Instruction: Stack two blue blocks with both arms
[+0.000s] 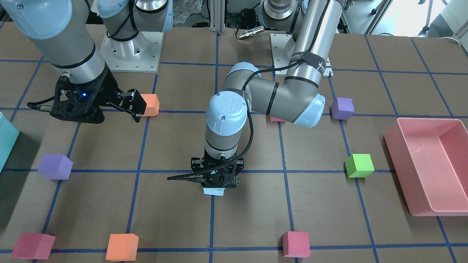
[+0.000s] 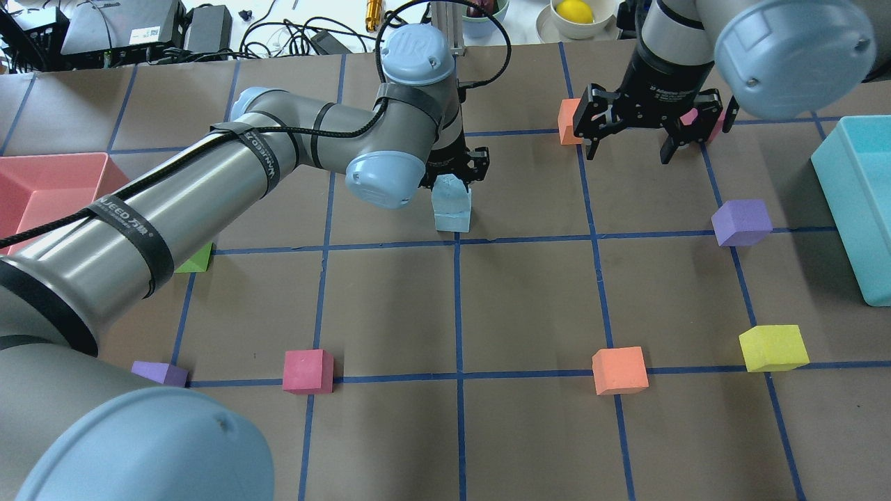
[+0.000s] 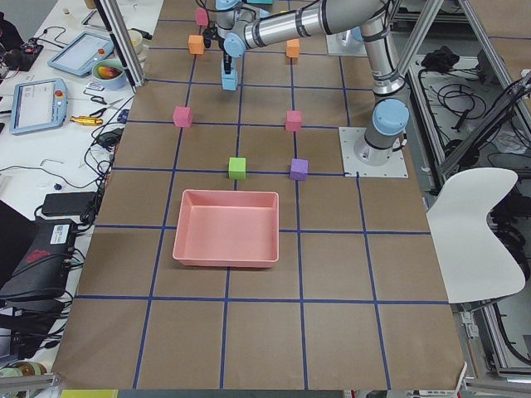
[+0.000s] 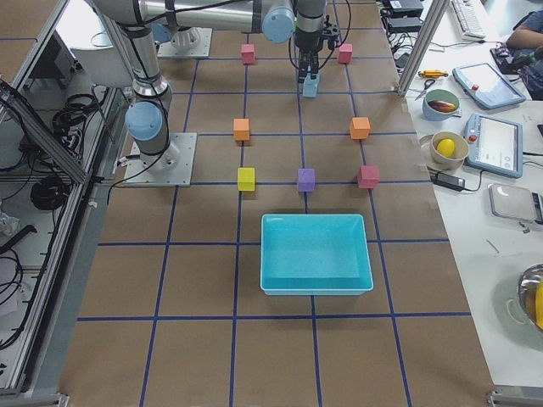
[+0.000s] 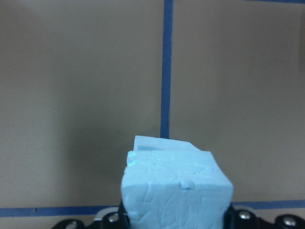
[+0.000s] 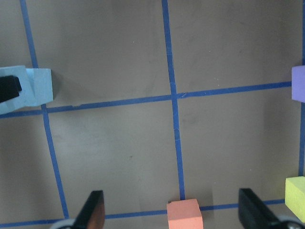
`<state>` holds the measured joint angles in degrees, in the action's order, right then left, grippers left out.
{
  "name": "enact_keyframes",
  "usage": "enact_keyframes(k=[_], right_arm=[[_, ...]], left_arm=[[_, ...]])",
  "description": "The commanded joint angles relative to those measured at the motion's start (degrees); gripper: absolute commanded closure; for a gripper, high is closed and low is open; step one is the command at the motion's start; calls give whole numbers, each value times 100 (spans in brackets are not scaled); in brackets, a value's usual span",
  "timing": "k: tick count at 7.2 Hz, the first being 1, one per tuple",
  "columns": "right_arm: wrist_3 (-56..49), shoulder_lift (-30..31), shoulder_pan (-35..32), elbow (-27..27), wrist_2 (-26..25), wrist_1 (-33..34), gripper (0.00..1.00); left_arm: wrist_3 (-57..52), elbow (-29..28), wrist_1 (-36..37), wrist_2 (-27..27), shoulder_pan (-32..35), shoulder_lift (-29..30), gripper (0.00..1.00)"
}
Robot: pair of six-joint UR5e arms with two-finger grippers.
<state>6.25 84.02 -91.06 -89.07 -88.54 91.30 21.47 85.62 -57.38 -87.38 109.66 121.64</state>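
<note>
Two pale blue blocks stand stacked near the table's middle. The upper block (image 2: 449,189) rests on the lower block (image 2: 453,220), slightly askew. My left gripper (image 2: 451,178) points straight down and is shut on the upper block; in the left wrist view this block (image 5: 175,193) fills the space between the jaws, with the lower block's edge (image 5: 162,143) showing behind it. The front view shows the gripper (image 1: 218,182) with blue foam (image 1: 213,192) under it. My right gripper (image 2: 630,147) is open and empty, hovering off to the side beside an orange cube (image 2: 568,120); its fingers (image 6: 94,210) are spread wide.
A pink bin (image 2: 42,188) sits on my left and a teal bin (image 2: 860,202) on my right. Loose cubes lie around: purple (image 2: 742,223), yellow (image 2: 773,347), orange (image 2: 619,370), red (image 2: 307,371), green (image 2: 196,260), another purple (image 2: 161,373).
</note>
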Motion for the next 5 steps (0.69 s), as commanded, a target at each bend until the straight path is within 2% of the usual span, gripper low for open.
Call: enact_keyframes(k=[1,2,3,4,5], right_arm=[[-308,114,18,-23,-15,-315,0],[-334,176,18,-23,-15,-306,0],[-343,185,18,-23,-23,-202,0],[-343,185,18,-23,-23,-79,0],[-343,185,18,-23,-32,-60,0]], left_arm=[[-3,-1,25,1,12,53,100],[-46,-10,33,-16,12,96,96],[-21,-10,34,-16,12,140,7],[14,-10,34,-8,12,149,0],[32,-19,34,-7,12,141,0]])
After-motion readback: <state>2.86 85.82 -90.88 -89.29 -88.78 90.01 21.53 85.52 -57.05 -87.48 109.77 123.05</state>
